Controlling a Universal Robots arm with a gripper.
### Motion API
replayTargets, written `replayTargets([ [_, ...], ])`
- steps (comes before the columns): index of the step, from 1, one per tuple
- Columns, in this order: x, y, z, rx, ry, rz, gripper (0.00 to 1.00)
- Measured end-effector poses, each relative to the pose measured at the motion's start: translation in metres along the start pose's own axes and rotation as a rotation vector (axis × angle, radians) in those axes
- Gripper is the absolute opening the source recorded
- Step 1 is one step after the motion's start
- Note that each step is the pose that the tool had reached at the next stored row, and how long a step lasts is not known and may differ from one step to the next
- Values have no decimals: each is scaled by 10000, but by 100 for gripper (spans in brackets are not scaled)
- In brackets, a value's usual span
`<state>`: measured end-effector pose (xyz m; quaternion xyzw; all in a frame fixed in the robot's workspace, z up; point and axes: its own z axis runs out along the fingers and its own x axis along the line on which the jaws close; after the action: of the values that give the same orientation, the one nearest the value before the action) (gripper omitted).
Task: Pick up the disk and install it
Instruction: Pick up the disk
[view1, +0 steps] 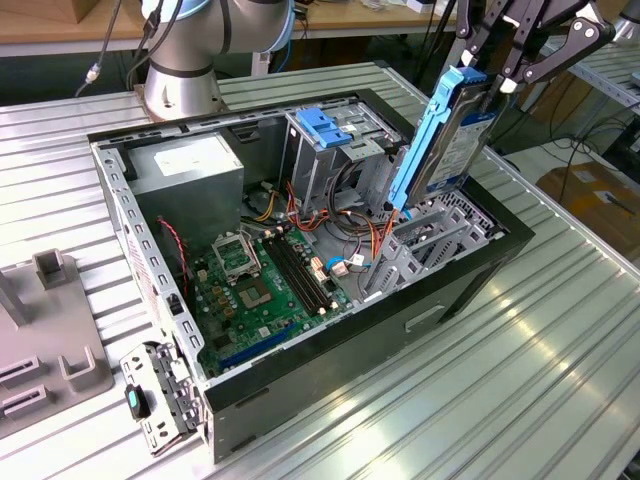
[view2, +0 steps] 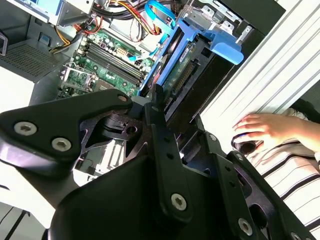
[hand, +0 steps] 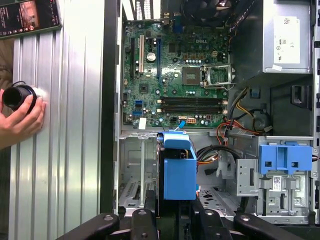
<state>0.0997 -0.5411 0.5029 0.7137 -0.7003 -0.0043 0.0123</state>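
The disk (view1: 448, 130), a dark drive in a bright blue carrier, hangs nearly upright over the open computer case (view1: 470, 268), at its end on the exterior view's right. My black gripper (view1: 500, 72) is shut on the disk's upper end. The disk's lower end reaches down to the grey drive bay (view1: 425, 245) in the case. In the first wrist view the blue carrier (hand: 178, 167) sits between my fingers (hand: 144, 220), above the bay. In the second wrist view the disk (view2: 192, 60) extends away from my fingers (view2: 162, 145).
The case holds a green motherboard (view1: 260, 285), a grey power supply (view1: 190, 170) and a drive cage with a ridged blue latch (view1: 325, 125). A person's hand (view2: 265, 127) rests on the ribbed metal table (view1: 520, 370). A grey fixture (view1: 50, 330) stands at the exterior view's left.
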Motion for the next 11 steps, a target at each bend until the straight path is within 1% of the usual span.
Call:
replayTargets([
  [3,9,0,0,0,0,0,35],
  [5,27,0,0,0,1,-1,35],
  [8,93,2,2,0,0,0,35],
  [9,96,2,12,0,0,0,35],
  [11,107,1,58,0,1,1,35],
])
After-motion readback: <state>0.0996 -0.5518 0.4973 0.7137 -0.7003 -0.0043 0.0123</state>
